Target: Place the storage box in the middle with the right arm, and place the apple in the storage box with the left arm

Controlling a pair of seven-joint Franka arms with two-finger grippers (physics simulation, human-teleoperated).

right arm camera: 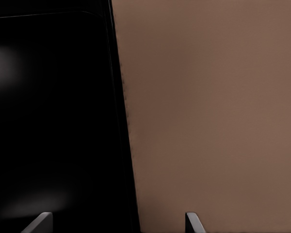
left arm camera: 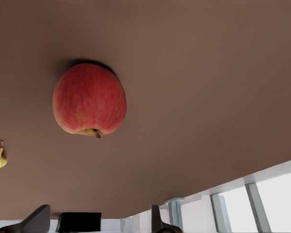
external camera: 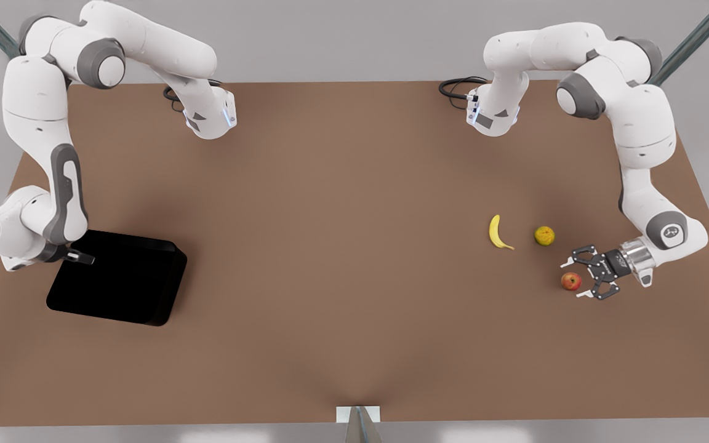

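Note:
The red apple [external camera: 570,281] [left arm camera: 89,99] lies on the brown table at the front view's right. My left gripper [external camera: 575,281] [left arm camera: 98,224] is low beside it and open; its fingertips [left arm camera: 38,219] reach toward the apple without gripping it. The black storage box [external camera: 117,278] [right arm camera: 53,121] rests flat at the front view's left. My right gripper [external camera: 80,258] [right arm camera: 117,224] is open at the box's far-left corner, one finger over the box's inside and the other outside its wall.
A yellow banana [external camera: 499,232] and a dull yellow-green round fruit [external camera: 544,235] lie just behind the apple. The brown table [external camera: 342,246] stretches wide between box and fruits. A small white bracket [external camera: 358,415] sits at the front edge.

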